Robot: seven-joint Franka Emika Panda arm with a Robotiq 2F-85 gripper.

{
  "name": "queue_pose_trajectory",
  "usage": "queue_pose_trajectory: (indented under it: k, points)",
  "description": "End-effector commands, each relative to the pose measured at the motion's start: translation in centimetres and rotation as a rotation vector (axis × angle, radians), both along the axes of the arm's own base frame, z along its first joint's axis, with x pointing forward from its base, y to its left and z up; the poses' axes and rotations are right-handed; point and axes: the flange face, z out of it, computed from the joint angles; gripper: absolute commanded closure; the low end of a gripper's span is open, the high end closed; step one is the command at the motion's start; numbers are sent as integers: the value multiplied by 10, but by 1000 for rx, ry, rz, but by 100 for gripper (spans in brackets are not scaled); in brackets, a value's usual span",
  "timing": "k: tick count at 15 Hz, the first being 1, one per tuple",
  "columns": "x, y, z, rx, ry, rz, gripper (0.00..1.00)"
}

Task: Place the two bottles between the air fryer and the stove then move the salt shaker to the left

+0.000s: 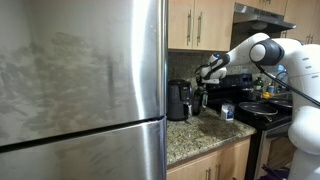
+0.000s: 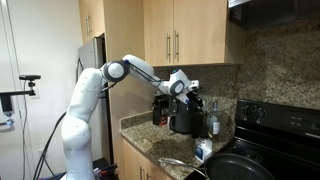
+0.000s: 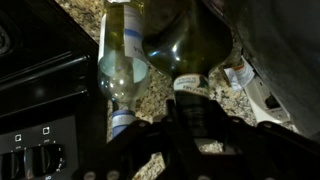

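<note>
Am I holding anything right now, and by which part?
Yes: the gripper is shut on the dark bottle, gripping its neck near the top.

I see black air fryer [image 1: 178, 100], black stove [image 2: 275, 120], dark green bottle [image 3: 190, 45], speckled brown granite counter [image 1: 205, 135], steel-grey fridge [image 1: 80, 80], white arm [image 2: 80, 100], tan cabinets [image 2: 185, 30].

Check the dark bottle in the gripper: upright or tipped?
Upright. The wrist view looks down the dark bottle from above, gripper shut on its neck; in an exterior view it stands beside the air fryer.
</note>
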Motion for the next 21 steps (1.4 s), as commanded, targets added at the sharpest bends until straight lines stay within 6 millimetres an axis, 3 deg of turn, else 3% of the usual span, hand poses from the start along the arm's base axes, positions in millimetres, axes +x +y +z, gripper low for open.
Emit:
queue_pose_trajectory:
  k: [1, 5, 9, 18, 19, 20, 21]
  points:
    - [23, 8, 11, -64, -70, 2, 94]
    - [38, 2, 5, -185, -48, -18, 94]
    - [45, -11, -6, -157, -8, -73, 94]
    - [36, -22, -14, -91, 26, -124, 94]
    - [33, -22, -13, -72, 36, -119, 50]
    - [31, -22, -12, -63, 37, -121, 49]
    - [28, -21, -12, -44, 49, -118, 42]
